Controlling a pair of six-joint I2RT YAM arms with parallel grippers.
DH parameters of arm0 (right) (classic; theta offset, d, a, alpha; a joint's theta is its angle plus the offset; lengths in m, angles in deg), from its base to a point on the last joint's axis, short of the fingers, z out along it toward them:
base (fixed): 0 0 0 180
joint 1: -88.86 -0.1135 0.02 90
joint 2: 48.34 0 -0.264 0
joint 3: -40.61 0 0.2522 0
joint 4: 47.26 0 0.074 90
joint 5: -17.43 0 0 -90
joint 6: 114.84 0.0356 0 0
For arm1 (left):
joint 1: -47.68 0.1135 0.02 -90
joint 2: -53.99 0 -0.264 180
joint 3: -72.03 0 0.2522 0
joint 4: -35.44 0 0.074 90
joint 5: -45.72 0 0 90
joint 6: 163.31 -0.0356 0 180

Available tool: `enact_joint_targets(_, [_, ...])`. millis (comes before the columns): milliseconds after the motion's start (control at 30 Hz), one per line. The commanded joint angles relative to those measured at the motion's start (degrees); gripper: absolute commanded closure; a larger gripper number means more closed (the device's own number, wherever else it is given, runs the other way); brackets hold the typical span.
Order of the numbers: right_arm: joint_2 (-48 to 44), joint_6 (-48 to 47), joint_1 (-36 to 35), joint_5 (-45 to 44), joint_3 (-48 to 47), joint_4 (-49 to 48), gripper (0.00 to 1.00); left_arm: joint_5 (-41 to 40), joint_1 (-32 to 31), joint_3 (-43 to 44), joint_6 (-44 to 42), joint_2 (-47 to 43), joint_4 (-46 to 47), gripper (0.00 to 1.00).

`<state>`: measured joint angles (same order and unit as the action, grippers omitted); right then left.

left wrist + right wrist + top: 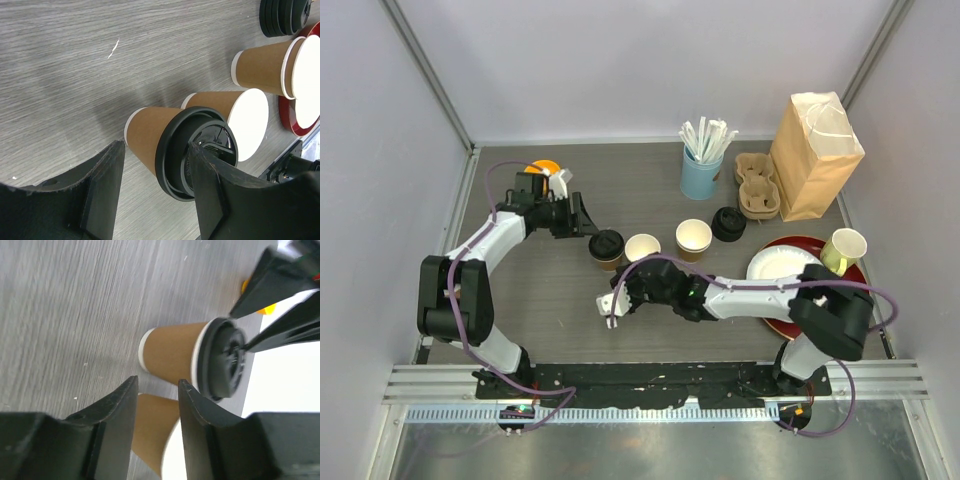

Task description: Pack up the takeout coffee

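An orange thing [545, 167] lies mostly hidden behind the left arm [492, 235]; the black lid stack [282, 17] and red plate [296, 129] run off the left wrist view

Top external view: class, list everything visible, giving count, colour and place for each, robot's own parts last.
lidded coffee cup: one, kraft brown, black lid, mid-table
open coffee cups: three, two of them nested, kraft brown, white inside, right of it
spare lids: one stack, black, further right
straw cup: one, light blue, white straws, back
cup carrier: one, tan cardboard, beside the straw cup
paper bag: one, brown, back right
tray: one, red, right side
plate: one, white, on the tray
yellow cup: one, pale, at the tray's right
orange object: one, back left, partly hidden
left hand: black, open, at the lidded cup
right hand: black, open, near the cups
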<state>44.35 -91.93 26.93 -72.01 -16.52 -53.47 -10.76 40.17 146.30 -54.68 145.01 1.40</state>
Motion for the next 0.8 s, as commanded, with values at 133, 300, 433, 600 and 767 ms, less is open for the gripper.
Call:
enact_joint_targets(133, [-9.1,21.62,5.23,18.32,-14.88,16.35,0.52,-0.73,-0.23,1.63,-2.9,-2.17,-0.73,0.42])
enact_joint_targets(300, [-1.48,20.96,10.51,22.81,-24.11,22.94,0.48,-0.82,-0.23,1.45,-3.43,-2.25,-1.08,0.42])
enact_joint_targets(433, [1.97,16.65,10.96,25.28,-27.81,27.26,0.47,-0.91,-0.23,1.45,-3.52,-2.08,-1.26,0.42])
enact_joint_targets(600, [4.61,15.06,11.92,24.93,-29.57,29.63,0.5,-0.65,-0.14,1.72,-3.6,-2.43,-1.09,0.42])
enact_joint_targets(767, [6.45,14.88,12.27,24.32,-29.49,29.63,0.55,-0.21,-0.49,1.36,-3.78,-2.43,-1.17,0.42])
